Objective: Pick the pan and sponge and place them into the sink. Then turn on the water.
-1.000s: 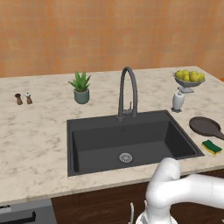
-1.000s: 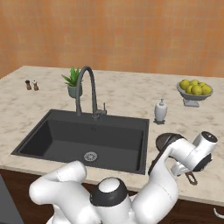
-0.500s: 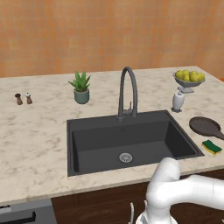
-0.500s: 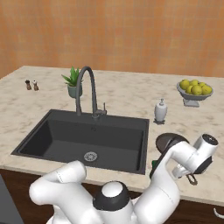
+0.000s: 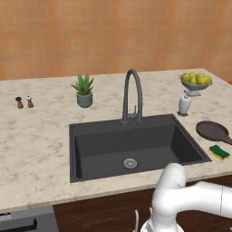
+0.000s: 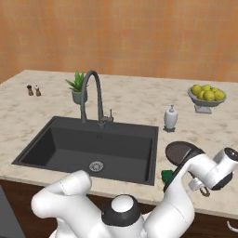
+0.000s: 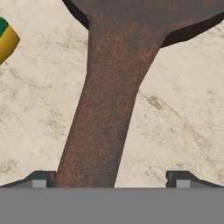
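Your tool hangs low over the pan handle, fingers spread wide apart, one tip on each side of the handle, gripping nothing. The pan lies on the marble surface to the right of the sink. The sponge sits just in front of the pan, near the surface's front edge. The sink basin holds nothing. No water falls from the faucet.
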Motion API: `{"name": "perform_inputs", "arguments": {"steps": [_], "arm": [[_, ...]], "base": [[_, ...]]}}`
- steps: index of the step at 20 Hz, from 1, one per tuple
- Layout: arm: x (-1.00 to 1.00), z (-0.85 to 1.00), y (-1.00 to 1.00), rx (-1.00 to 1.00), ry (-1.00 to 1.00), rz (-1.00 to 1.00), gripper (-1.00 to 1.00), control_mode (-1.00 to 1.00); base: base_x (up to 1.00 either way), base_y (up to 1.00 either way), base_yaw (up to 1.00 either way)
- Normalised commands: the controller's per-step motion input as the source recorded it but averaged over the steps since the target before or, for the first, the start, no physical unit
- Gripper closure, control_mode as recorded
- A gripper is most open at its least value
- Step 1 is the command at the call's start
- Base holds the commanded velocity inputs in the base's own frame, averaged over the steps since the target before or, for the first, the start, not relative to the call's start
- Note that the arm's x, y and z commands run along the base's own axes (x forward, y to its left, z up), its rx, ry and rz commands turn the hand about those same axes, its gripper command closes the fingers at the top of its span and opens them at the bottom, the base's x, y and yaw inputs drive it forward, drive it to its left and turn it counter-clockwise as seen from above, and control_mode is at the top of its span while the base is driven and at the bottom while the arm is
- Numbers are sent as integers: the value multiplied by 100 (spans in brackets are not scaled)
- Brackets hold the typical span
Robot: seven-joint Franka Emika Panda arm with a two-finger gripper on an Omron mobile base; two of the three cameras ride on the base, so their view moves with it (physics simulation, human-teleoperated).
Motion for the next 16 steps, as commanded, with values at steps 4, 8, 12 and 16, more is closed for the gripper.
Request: {"name": "perform_inputs", "arguments": {"steps": [4,8,12,16], "arm": [[0,0,-20,37,-6,11,-100,-100],[0,-3,-15,40,0,15,-100,-100],[0,-8,-5,6,0,15,-100,-100],[0,-17,4,0,0,4,-100,-100]], "base": [[0,0,0],[0,0,0],[0,0,0],[0,0,0]]}}
